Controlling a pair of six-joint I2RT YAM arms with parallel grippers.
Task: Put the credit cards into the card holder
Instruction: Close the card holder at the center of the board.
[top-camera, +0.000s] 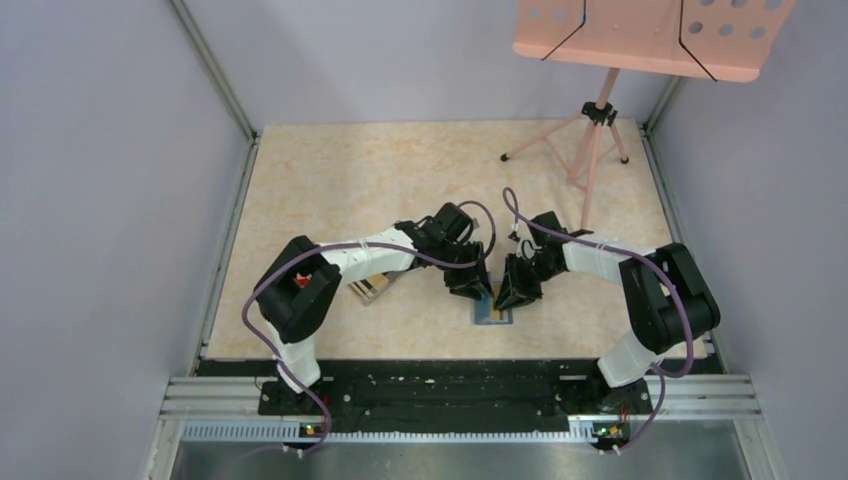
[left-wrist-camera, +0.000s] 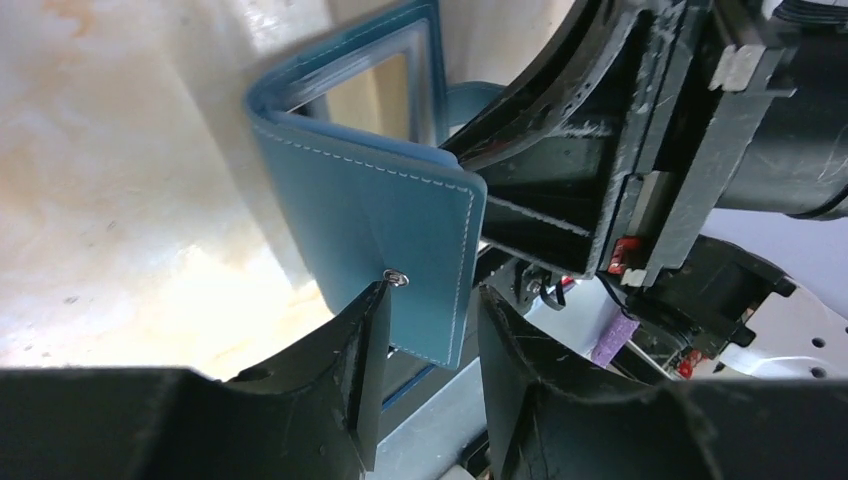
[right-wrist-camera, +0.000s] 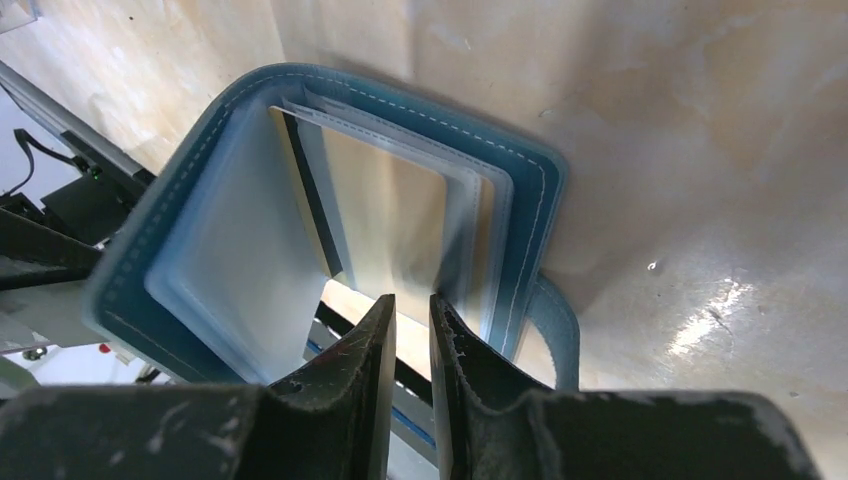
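The teal card holder (left-wrist-camera: 370, 220) lies open with its cover raised, and in the top view it sits near the table's front edge (top-camera: 493, 313). My left gripper (left-wrist-camera: 435, 300) is open, with the holder's outer flap and its snap hanging between the fingers, against the left one. My right gripper (right-wrist-camera: 410, 305) is almost shut at the lower edge of the holder's pale inner pockets (right-wrist-camera: 230, 260) but has not closed on a leaf there yet. It also shows in the left wrist view (left-wrist-camera: 560, 150). A few striped cards (top-camera: 368, 290) lie on the table under my left arm.
A pink music stand (top-camera: 600, 130) stands at the back right of the beige table (top-camera: 400, 170). Grey walls close in both sides. The black base plate (top-camera: 450, 385) runs along the near edge just in front of the holder.
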